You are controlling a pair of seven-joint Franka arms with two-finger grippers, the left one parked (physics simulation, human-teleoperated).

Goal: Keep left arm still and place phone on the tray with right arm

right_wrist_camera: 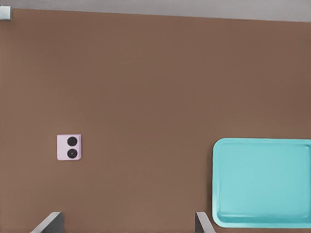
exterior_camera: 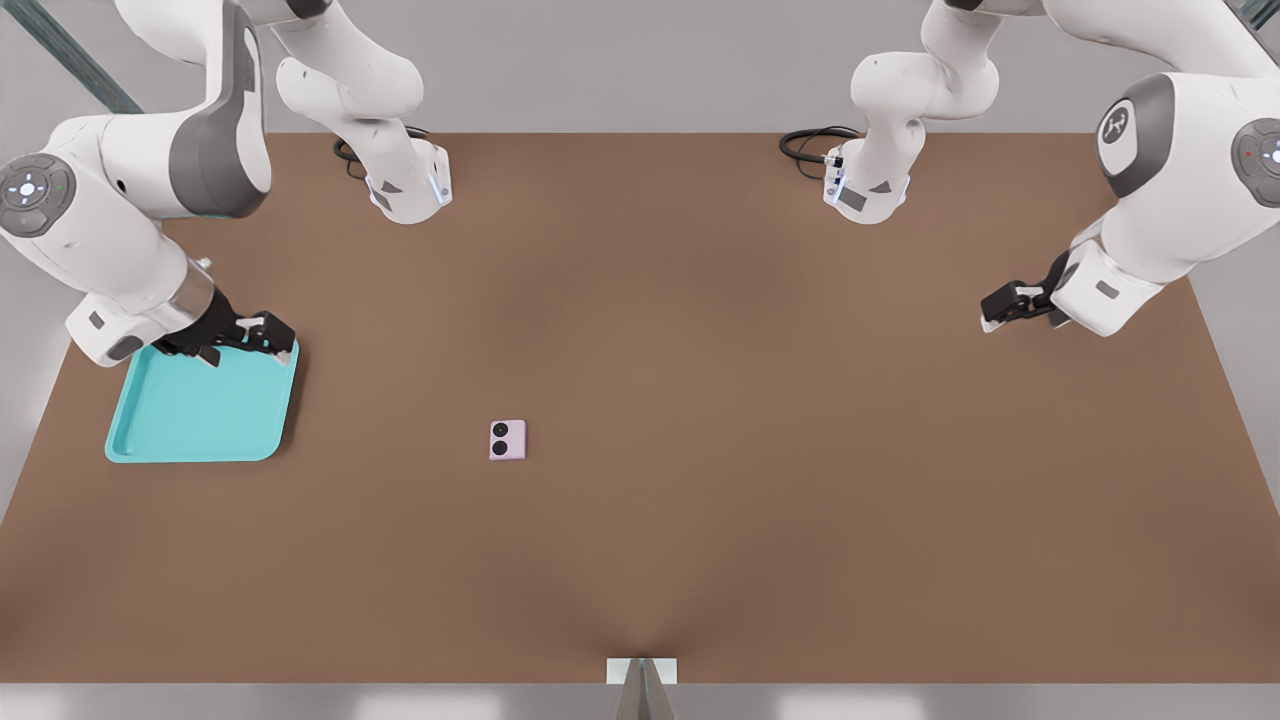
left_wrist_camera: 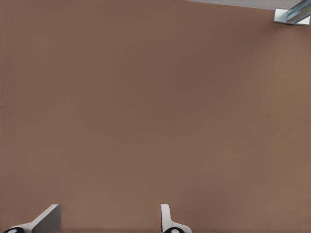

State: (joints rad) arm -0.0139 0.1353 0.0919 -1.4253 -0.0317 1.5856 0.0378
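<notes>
Turquoise tray (exterior_camera: 200, 410) sits at the front view's left, mid-height, on the brown table (exterior_camera: 700, 450). Working gripper (exterior_camera: 250, 340) hangs over the tray's upper rim, at the end of the white right arm (exterior_camera: 120, 230) coming in from the upper left of the frame. Fingers look spread, nothing between them. Pale pink-lilac phone (exterior_camera: 507, 440) lies flat on the table, lenses up, well apart from the tray, toward the frame's centre-left. It's untouched and nowhere near the gripper.

Left wrist view: bare brown tabletop only, w/ the parked arm's own fingertips at the bottom edge and a metal bracket (left_wrist_camera: 290, 14) in the upper right corner. No task thing shows here.

Right wrist view: phone (right_wrist_camera: 69, 147) at left of frame, mid-height, 2 black lenses facing the camera. Tray (right_wrist_camera: 262, 182) fills the lower right, cut off by the frame's right edge, nothing in it. Two grey fingertips (right_wrist_camera: 48, 223) poke up at the bottom edge, set wide apart w/ bare table between them, so the hand is wide and carries nothing.

Progress, as I judge it: basically at the start. Phone not grasped, not lifted, not on the tray. Left to do: move gripper from above the tray over to the phone, descend, close on it, carry back, set it down inside the rim.
</notes>
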